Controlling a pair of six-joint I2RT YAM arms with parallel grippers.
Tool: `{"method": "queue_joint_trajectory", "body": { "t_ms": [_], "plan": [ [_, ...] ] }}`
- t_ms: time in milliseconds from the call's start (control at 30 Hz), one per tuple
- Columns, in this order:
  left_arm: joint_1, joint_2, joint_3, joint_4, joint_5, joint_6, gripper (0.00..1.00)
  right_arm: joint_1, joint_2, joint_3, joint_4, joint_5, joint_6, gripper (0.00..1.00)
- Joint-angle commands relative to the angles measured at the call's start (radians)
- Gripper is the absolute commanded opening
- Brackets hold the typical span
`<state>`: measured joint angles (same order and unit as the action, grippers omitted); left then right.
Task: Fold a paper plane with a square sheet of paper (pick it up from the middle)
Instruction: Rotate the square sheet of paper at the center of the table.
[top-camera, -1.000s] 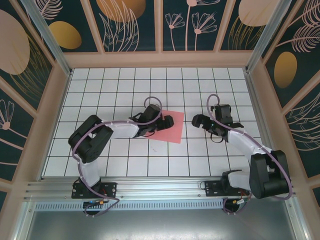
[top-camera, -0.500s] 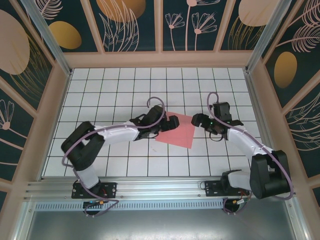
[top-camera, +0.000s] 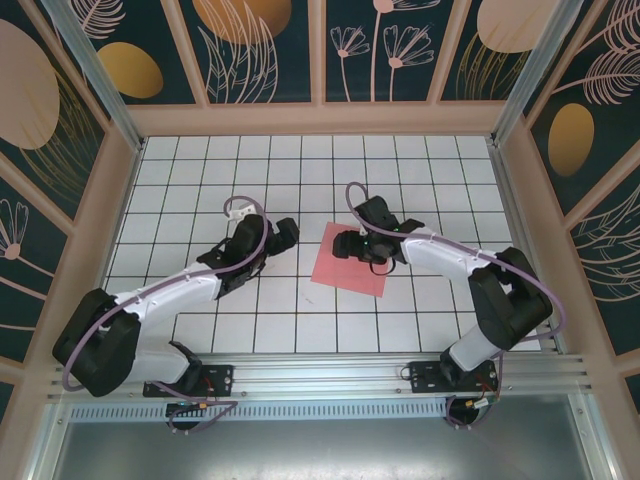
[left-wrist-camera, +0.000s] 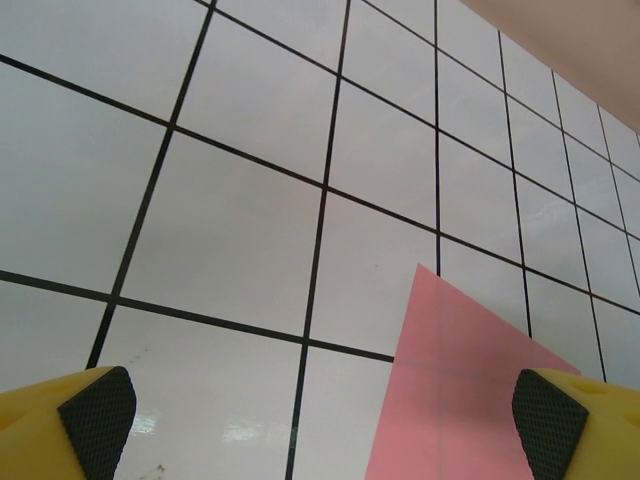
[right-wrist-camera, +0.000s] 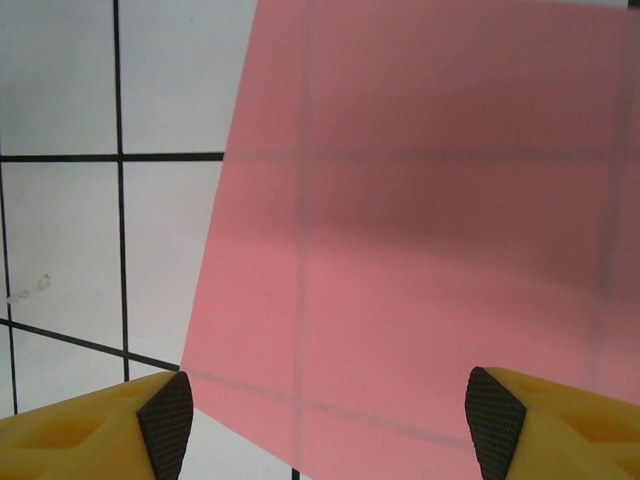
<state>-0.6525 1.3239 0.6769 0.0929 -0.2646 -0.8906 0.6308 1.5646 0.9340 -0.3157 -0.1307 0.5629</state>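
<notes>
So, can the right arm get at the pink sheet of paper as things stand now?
Probably yes. The right end effector hangs open directly over the square sheet of paper, which lies flat with nothing on it. The left end effector stands off to the side, apart from it.

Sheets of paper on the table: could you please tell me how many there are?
1. The pink sheet lies flat near the middle of the tiled table, partly under the right gripper, with the left gripper off to its left. Another hidden beneath the arms seems unlikely.
</notes>
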Motion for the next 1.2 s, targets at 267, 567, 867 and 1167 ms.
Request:
{"method": "queue_joint_trajectory", "body": {
  "t_ms": [267,567,867,1167],
  "plan": [
    [0.008,-0.09,-0.016,-0.051,-0.176,0.018,0.99,0.075,0.14,0.145,0.017,-0.067,-0.019,0.71],
    [0.008,-0.268,-0.11,-0.06,-0.256,0.021,0.98,0.115,0.255,0.145,0.053,-0.173,-0.077,0.69],
    [0.008,-0.352,-0.2,-0.046,-0.233,-0.04,0.98,0.106,0.15,-0.025,-0.003,-0.199,-0.187,0.69],
    [0.008,-0.332,-0.187,0.02,-0.225,0.056,0.98,0.093,-0.006,0.037,-0.149,-0.079,-0.217,0.71]
  ]
}}
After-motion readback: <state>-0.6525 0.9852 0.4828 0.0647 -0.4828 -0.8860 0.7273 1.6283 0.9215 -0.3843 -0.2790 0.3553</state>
